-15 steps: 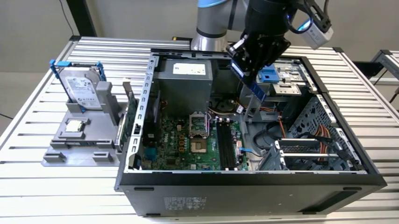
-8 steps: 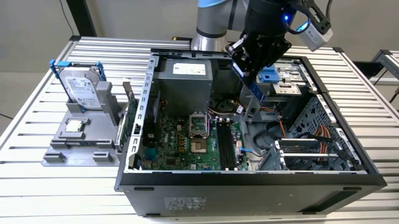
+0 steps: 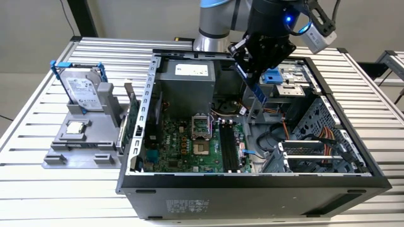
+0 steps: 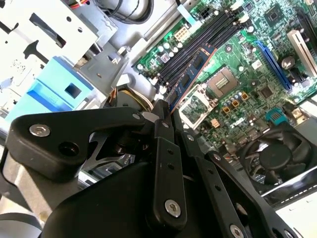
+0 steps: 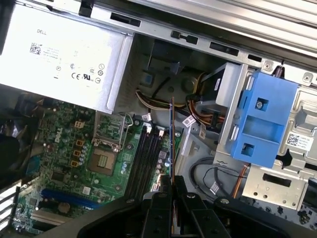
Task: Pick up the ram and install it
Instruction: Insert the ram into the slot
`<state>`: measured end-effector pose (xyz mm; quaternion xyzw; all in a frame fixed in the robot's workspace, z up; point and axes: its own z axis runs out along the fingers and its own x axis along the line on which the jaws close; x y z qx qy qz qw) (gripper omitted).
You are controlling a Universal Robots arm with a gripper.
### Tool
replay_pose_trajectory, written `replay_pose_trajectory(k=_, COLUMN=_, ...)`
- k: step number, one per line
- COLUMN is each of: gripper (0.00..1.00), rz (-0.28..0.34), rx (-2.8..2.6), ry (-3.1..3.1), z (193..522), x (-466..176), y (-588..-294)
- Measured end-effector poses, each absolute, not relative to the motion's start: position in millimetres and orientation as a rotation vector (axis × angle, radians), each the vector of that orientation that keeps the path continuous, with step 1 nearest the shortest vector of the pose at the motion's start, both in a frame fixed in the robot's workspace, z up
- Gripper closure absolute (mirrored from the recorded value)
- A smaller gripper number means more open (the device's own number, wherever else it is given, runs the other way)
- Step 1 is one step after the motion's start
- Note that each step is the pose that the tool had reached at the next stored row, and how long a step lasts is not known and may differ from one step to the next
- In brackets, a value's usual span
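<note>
Claw: the black gripper (image 3: 247, 71) is clamping shut on the middle of the ram, with no gap showing between the fingers and the board in both wrist views.
Ram: the slim, long blue circuit-board stick with black chips (image 3: 254, 92) is hanging from the gripper with one end pointing down into the open black computer case (image 3: 252, 198).
Landmark: the row of long black memory slots (image 3: 228, 146) is lying on the green motherboard (image 3: 183, 142).
Ram against the slots: it is hovering above them and apart from them, near their end by the grey power-supply box (image 3: 186, 85). In the first wrist view the ram (image 5: 172, 139) is showing edge-on, just beside the slots (image 5: 146, 158) rather than over one.
Done: the pick-up is looking complete, judging from the ram riding in the gripper over the case.
Left: the seating is not yet done, since no part of the ram (image 4: 190, 74) is touching the slots (image 4: 198, 49).
</note>
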<state>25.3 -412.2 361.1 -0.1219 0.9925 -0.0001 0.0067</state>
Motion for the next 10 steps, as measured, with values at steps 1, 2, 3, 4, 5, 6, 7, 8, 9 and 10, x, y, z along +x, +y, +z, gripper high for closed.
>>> replay_pose_trajectory(k=1, gripper=1.0, rz=0.0, rx=-0.379, ry=3.105, z=361.1, x=25.3, y=-412.3)
replay_pose_trajectory(k=2, gripper=1.0, rz=0.0, rx=-0.378, ry=3.105, z=361.0, x=25.3, y=-412.5)
replay_pose_trajectory(k=3, gripper=1.0, rz=0.0, rx=-0.377, ry=3.105, z=360.9, x=25.3, y=-412.7)
replay_pose_trajectory(k=4, gripper=1.0, rz=0.0, rx=-0.376, ry=3.105, z=360.8, x=25.3, y=-412.9)
replay_pose_trajectory(k=5, gripper=1.0, rz=0.0, rx=-0.375, ry=3.106, z=360.7, x=25.3, y=-413.1)
replay_pose_trajectory(k=6, gripper=1.0, rz=0.0, rx=-0.373, ry=3.106, z=360.5, x=25.3, y=-413.3)
replay_pose_trajectory(k=7, gripper=1.0, rz=0.0, rx=-0.372, ry=3.106, z=360.4, x=25.3, y=-413.5)
replay_pose_trajectory(k=8, gripper=1.0, rz=-0.001, rx=-0.371, ry=3.106, z=360.1, x=25.3, y=-413.7)
replay_pose_trajectory(k=9, gripper=1.0, rz=-0.001, rx=-0.37, ry=3.106, z=359.9, x=25.3, y=-414.0)
replay_pose_trajectory(k=10, gripper=1.0, rz=-0.001, rx=-0.368, ry=3.106, z=359.5, x=25.3, y=-414.3)
